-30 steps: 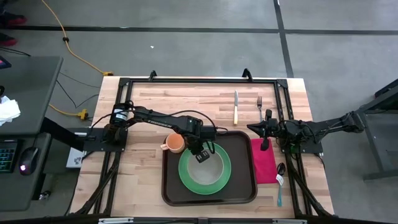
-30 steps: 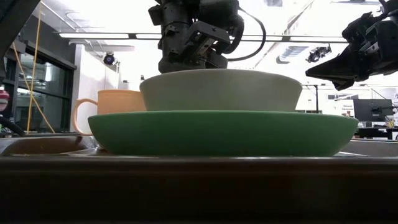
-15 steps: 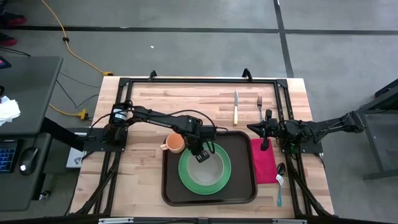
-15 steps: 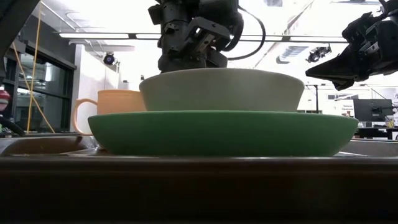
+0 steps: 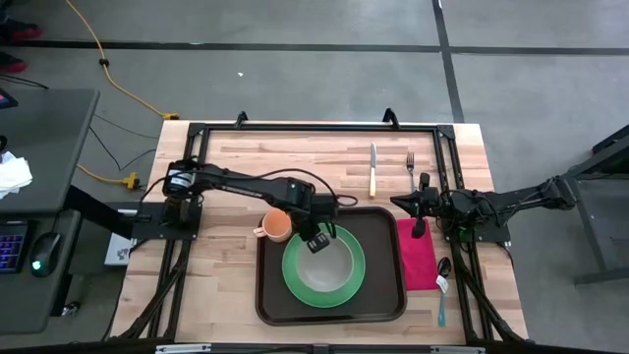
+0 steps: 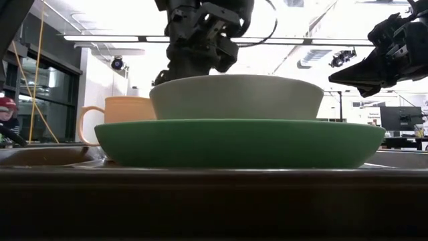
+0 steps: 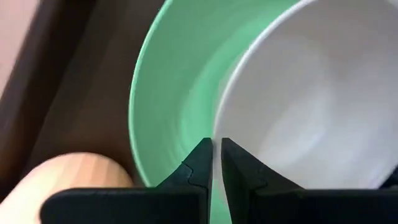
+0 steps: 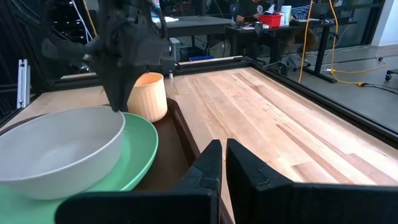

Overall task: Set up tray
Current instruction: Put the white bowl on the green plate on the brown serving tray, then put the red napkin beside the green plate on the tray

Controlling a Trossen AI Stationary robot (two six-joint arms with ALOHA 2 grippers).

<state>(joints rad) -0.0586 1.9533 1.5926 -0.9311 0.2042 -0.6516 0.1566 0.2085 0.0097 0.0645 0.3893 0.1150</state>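
The dark brown tray (image 5: 265,295) lies near the table's front edge and carries a green plate (image 5: 295,280) with a white bowl (image 5: 329,264) resting in it. An orange cup (image 5: 276,226) stands at the tray's far left corner. My left gripper (image 5: 316,239) is over the bowl's far left rim, slightly open. In the low view the bowl (image 6: 237,97) sits on the plate (image 6: 241,144) with the cup (image 6: 117,110) behind. My right gripper (image 5: 401,204) waits shut beside the tray's far right corner, touching nothing. My left gripper (image 7: 216,158) has its two fingers slightly open at the bowl's rim (image 7: 217,127), one inside the bowl and one outside. The fingers (image 8: 117,99) come from above, pointing down, at the bowl's far left side. The bowl (image 8: 56,143) sits upright on the green plate.
A red napkin (image 5: 418,254) lies right of the tray, with a spoon (image 5: 442,280) beyond it. A knife (image 5: 373,169) and a fork (image 5: 411,169) lie on the bare wood at the far side. Black frame rails border the table.
My left arm has swung a little and its gripper has tipped over the bowl's rim, rising slightly. The bowl stays on the green plate. My right arm has kept still.
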